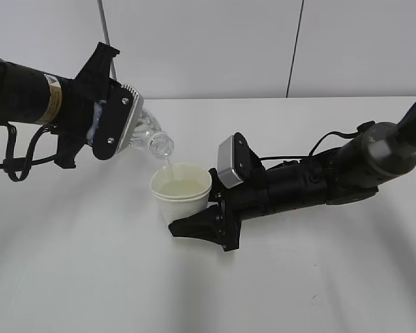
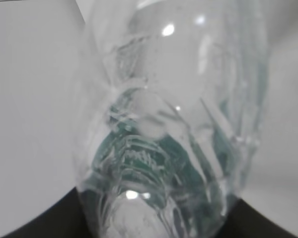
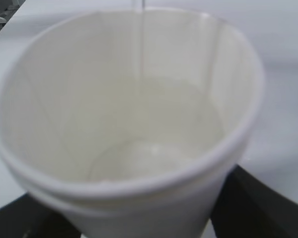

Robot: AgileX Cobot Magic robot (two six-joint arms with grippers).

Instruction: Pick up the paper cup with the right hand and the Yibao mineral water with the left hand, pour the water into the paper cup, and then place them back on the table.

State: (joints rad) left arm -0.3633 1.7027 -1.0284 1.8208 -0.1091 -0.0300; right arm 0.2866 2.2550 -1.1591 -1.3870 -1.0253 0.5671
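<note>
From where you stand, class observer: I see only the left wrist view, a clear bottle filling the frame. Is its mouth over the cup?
Observer: Yes. In the exterior view the Yibao mineral water is tilted, its open neck just above the paper cup.
Operator: Is water actually coming out?
Observer: A thin stream falls into the cup; the right wrist view shows it landing inside the paper cup.
Operator: How full is the cup?
Observer: Partly; water lies well below the rim.
Operator: Who holds the cup?
Observer: The right hand grips its lower part, held upright on the table, while the left hand holds the bottle.
</note>
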